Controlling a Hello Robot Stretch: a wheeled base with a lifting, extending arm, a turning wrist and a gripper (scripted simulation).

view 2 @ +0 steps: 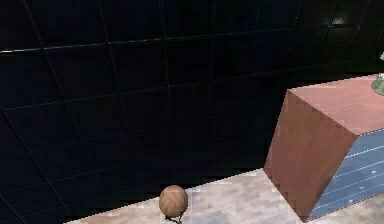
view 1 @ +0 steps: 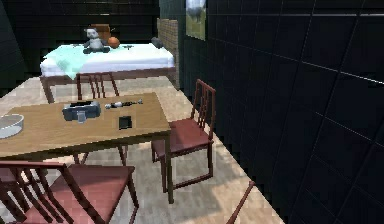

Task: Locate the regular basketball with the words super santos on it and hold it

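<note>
Orange-brown ball (view 2: 173, 200), which I take for the basketball, sits on the floor left of the reddish-brown cabinet (view 2: 318, 150), near it but apart, below the dark wall (view 2: 130, 90). I cannot tell my fingers' state.

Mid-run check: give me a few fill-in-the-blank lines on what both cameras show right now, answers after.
1. In the arm side view, a brown ball rests on the ___ in front of the dark wall.
2. In the forward view, a stuffed toy sits on the ___ at the far end of the room.
3. At the forward view's left edge, a pale ___ stands on the wooden table.
Missing words: floor; bed; bowl.
</note>
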